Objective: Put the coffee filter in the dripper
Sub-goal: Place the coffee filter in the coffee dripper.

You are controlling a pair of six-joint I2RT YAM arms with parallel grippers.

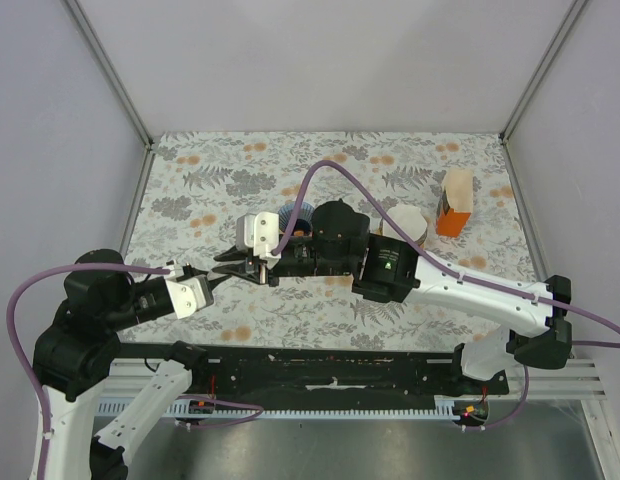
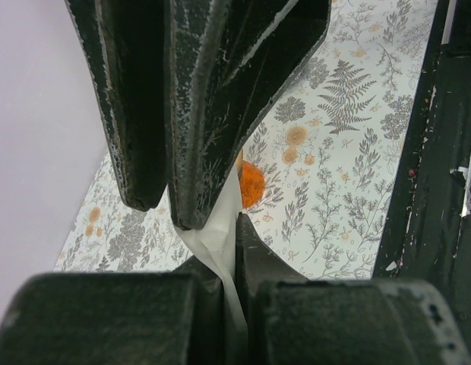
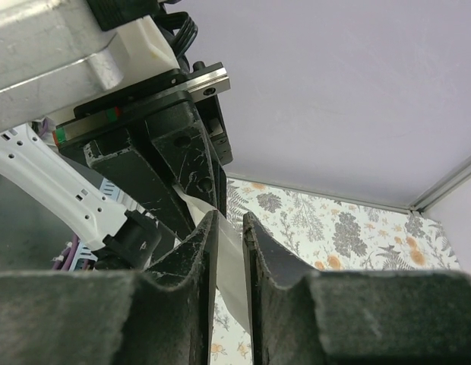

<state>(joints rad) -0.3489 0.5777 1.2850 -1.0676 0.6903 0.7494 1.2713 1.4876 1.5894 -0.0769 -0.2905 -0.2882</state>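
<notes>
The limp, featherlight coffee filter (image 2: 215,237), mid-frame, is pinched edgewise by the left gripper (image 2: 229,262), the right gripper (image 3: 229,228) straddling it with narrow-set jaws, hold uncertain.

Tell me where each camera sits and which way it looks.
Top external: above and behind, looking down on the table; left arm and right arm show.
Left wrist: on the left arm, looking past the left pincer at the right pincer.
Right wrist: on the right arm, looking past its pincer at the left pincer.
Shared: both wrist views show the coffee filter.
</notes>
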